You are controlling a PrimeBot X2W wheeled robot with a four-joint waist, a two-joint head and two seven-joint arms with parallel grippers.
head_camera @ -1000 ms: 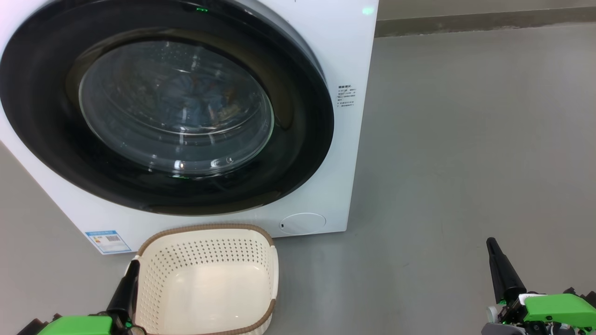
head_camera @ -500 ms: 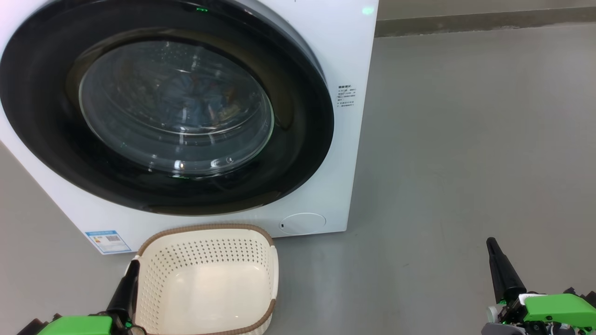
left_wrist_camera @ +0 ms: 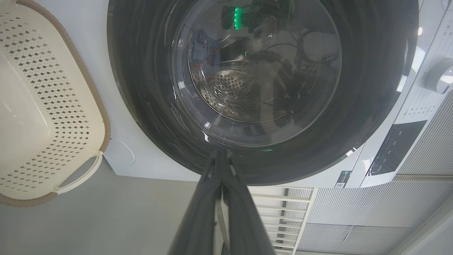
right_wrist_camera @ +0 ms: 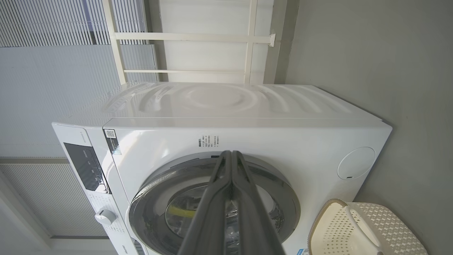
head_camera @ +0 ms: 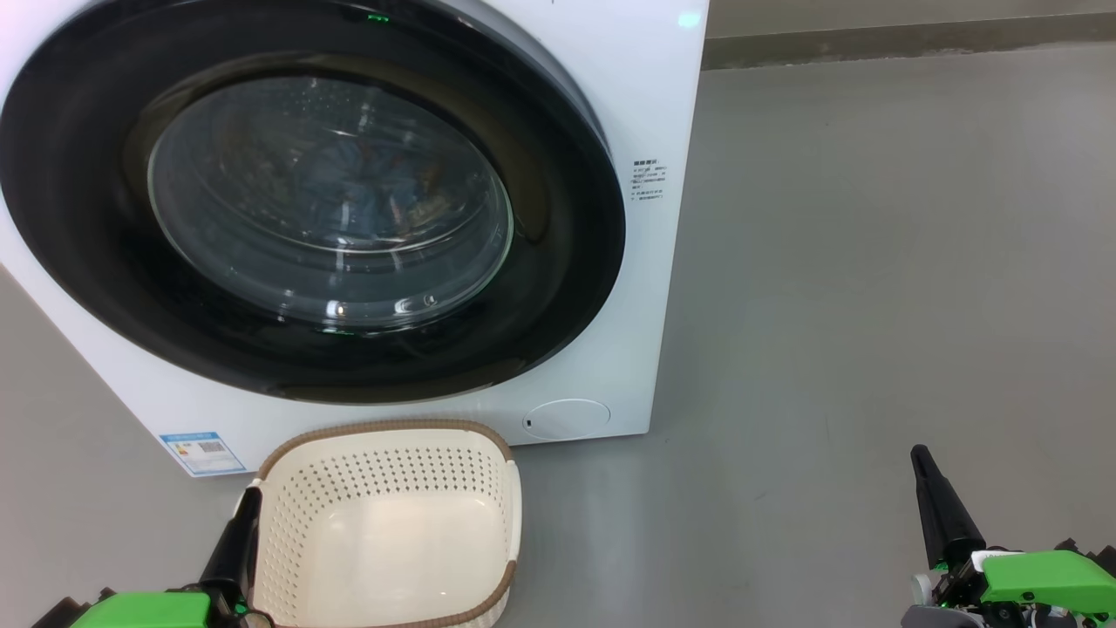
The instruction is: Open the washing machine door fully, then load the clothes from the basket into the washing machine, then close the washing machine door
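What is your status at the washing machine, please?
Left gripper, right gripper: jaws shut, empty. Washing machine door closed, bluish fabric dim behind its glass. Basket empty. Nothing blocking the door.

Head view: taken close from above, faced forward and down at the washing machine door [head_camera: 87, 262] and basket [head_camera: 384, 471]. Left wrist view: rolled sideways, near the door. Right wrist view: rolled sideways, farther back. Door and basket are shared by all three.
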